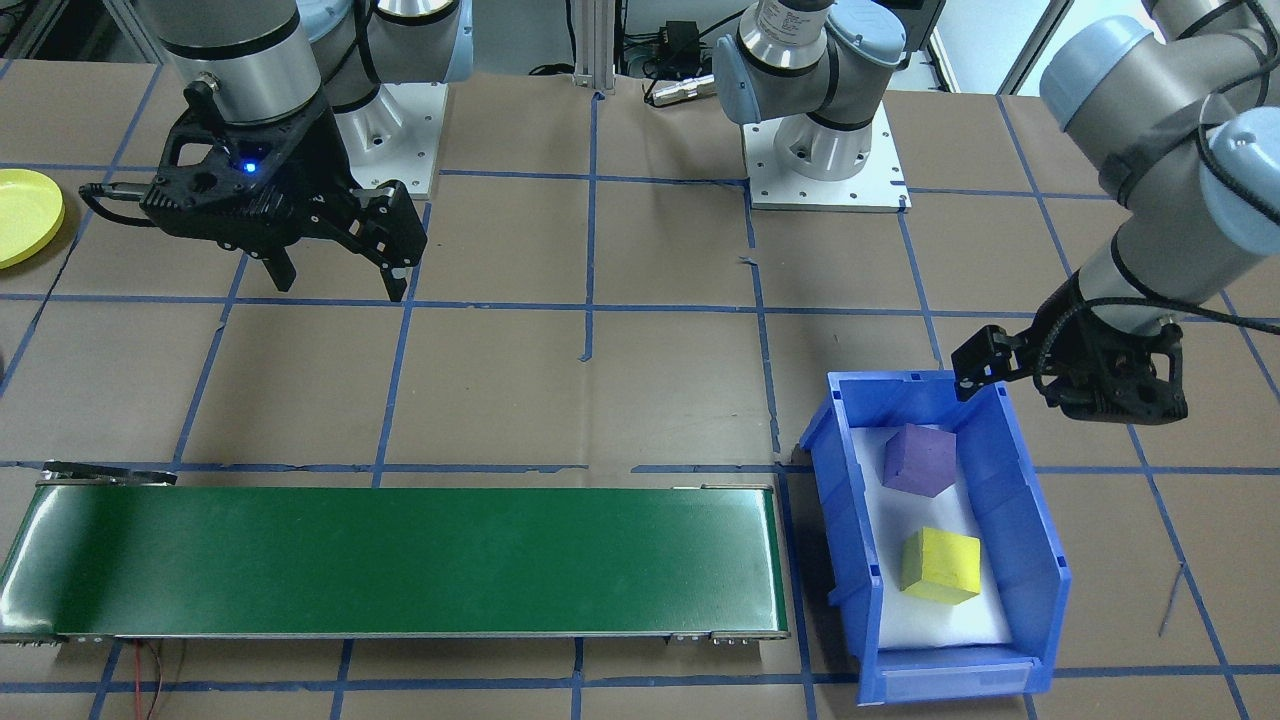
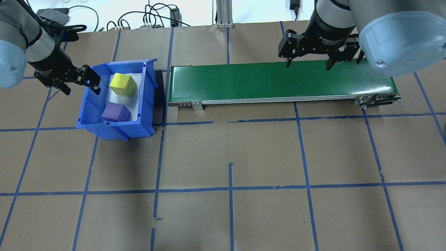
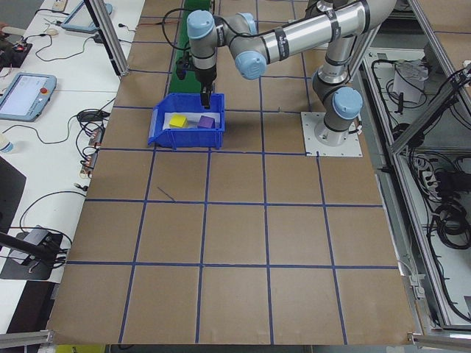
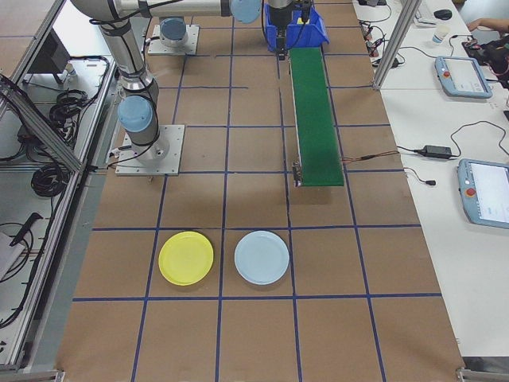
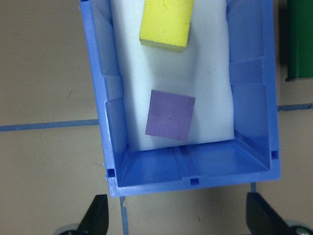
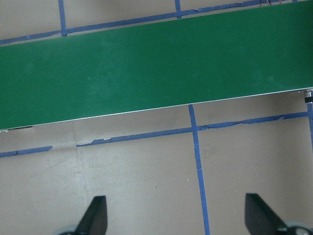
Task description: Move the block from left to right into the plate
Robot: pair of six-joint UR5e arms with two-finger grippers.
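The left gripper (image 2: 81,81) hangs with fingers apart over the blue bin's (image 2: 91,120) near wall, poised for the purple block (image 2: 116,112) inside, while the right gripper (image 2: 306,64), equally spread, waits above bare table beside the conveyor (image 2: 244,85), the yellow plate (image 4: 186,258) well apart.

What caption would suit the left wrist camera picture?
Looking down into a blue bin holding a purple block and a yellow block.

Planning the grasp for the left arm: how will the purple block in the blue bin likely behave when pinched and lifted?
The purple block looks matte and foam-like, so probably light, slightly squashy and not slippery. Its flat faces make rolling unlikely, though it sits skewed on the white padding.
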